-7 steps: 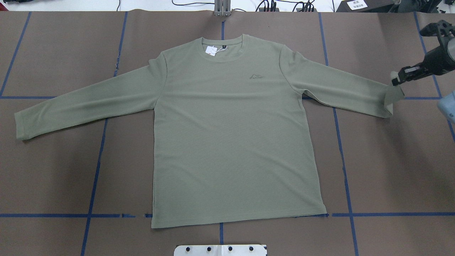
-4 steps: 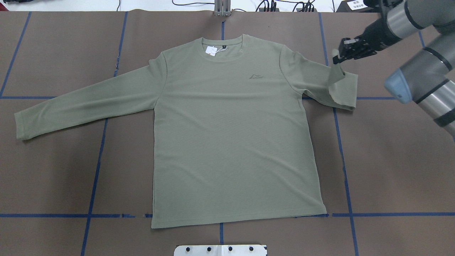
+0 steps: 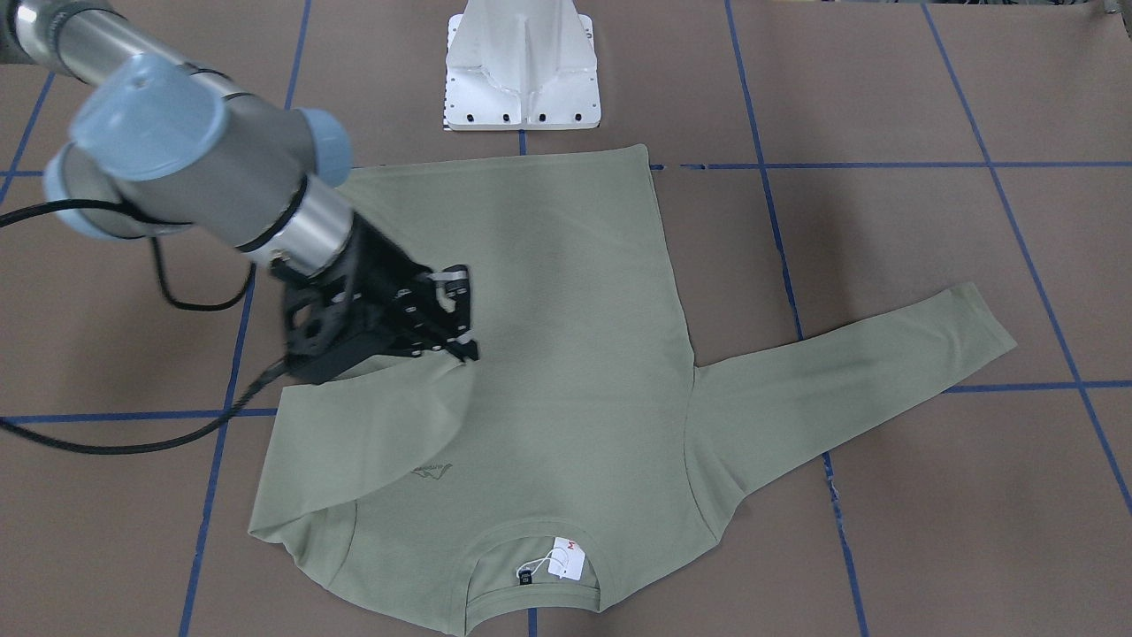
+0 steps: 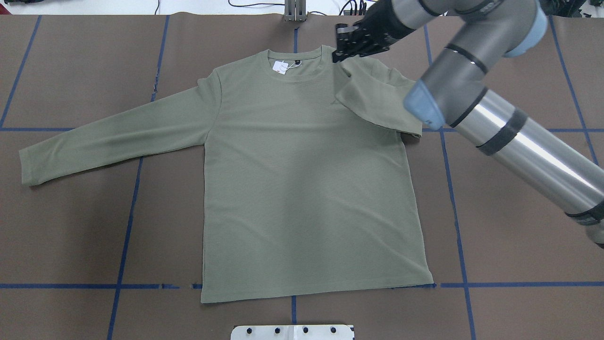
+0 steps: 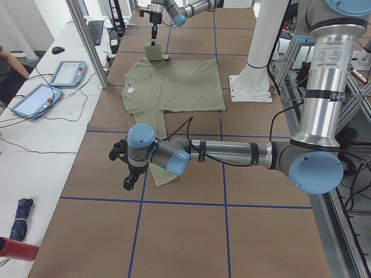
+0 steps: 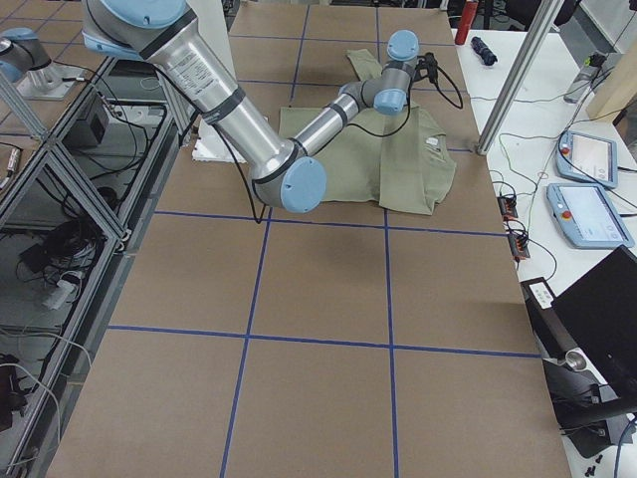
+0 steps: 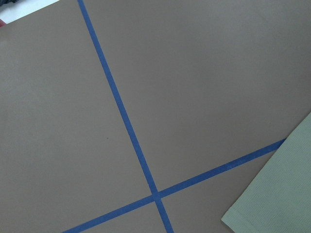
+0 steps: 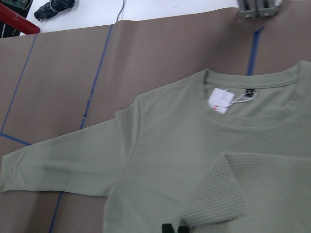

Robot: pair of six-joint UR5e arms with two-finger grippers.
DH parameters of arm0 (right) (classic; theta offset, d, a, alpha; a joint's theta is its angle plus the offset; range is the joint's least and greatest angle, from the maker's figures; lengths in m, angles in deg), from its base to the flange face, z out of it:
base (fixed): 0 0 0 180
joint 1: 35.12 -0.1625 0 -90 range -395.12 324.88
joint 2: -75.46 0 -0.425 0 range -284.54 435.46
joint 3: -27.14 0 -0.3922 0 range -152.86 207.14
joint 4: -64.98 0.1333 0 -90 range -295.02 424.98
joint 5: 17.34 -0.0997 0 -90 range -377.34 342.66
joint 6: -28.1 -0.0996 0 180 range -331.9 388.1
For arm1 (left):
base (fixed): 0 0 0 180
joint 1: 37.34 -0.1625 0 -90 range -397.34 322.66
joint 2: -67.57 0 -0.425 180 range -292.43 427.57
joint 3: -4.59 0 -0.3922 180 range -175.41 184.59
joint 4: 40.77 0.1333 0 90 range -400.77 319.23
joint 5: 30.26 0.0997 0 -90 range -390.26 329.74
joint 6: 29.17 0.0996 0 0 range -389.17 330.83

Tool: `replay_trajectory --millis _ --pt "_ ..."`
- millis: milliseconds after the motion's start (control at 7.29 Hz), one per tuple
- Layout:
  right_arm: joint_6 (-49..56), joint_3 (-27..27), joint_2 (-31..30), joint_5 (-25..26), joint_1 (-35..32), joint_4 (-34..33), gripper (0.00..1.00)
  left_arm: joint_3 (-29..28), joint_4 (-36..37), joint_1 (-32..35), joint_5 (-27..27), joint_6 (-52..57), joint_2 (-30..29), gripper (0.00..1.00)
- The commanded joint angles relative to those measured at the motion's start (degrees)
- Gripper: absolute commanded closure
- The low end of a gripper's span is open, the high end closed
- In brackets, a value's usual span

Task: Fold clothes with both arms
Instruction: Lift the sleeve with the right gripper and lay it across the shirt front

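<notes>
Step in hand: first sleeve fold, robot's right side. The shirt (image 4: 302, 189) lies flat and front up in the middle of the worktop (image 4: 519, 226), collar away from the robot, hem near the white pedestal base (image 3: 522, 71). The right gripper (image 3: 462, 347) has its fingers pinched on the cuff of the right sleeve (image 4: 373, 101) and holds it lifted over the upper chest near the collar. That sleeve is doubled over at the shoulder and drapes across the chest, partly covering the chest logo (image 3: 432, 471). The left sleeve (image 4: 113, 137) is stretched out flat, not folded. The left gripper (image 5: 128, 182) shows only in the side view, well above the worktop near that sleeve's end. Whether its fingers are wide or narrow cannot be told. Its wrist camera shows only taped worktop and a corner of the cuff (image 7: 277, 199). The hang tag (image 4: 281, 67) sits in the neck opening, clear of the fold.

Judged early in the task: one sleeve half brought in, body not folded. The next move calls for lowering the cuff onto the torso so the sleeve lies inside the body outline. The fingers should then release and lift straight up without dragging the knit. The left arm then needs a grip on its own cuff to mirror this
</notes>
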Motion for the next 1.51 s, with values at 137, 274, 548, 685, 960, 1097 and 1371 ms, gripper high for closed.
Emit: replay_trajectory --millis 137,274,548,685,960,1097,1371 --pt "-1.45 -12.75 12.5 17.08 14.5 0.19 1.0 -3.78 -1.39 0.0 0.0 0.08 -1.45 0.0" --pt "-1.18 -13.82 12.52 18.57 15.91 0.11 1.0 -4.4 -2.28 0.0 0.0 -0.1 -1.54 0.0" --pt "-1.09 -15.23 12.17 20.43 17.07 0.19 1.0 -5.29 -2.29 0.0 0.0 -0.1 -2.15 0.0" --pt "-1.09 -15.59 12.34 20.87 17.07 0.28 1.0 -5.2 -2.29 0.0 0.0 -0.1 -2.16 0.0" --pt "-1.61 -15.94 14.44 25.5 18.99 0.28 0.02 -5.29 -2.29 -0.09 0.09 -0.1 -2.68 0.0" --pt "-2.05 -16.11 14.54 29.36 21.27 0.37 0.02 -5.81 -2.37 -0.09 0.0 -0.1 -2.77 0.0" --pt "-5.56 -16.12 14.28 32.03 22.08 0.02 0.01 -6.26 -2.37 -0.09 0.0 -0.18 -3.04 0.0"
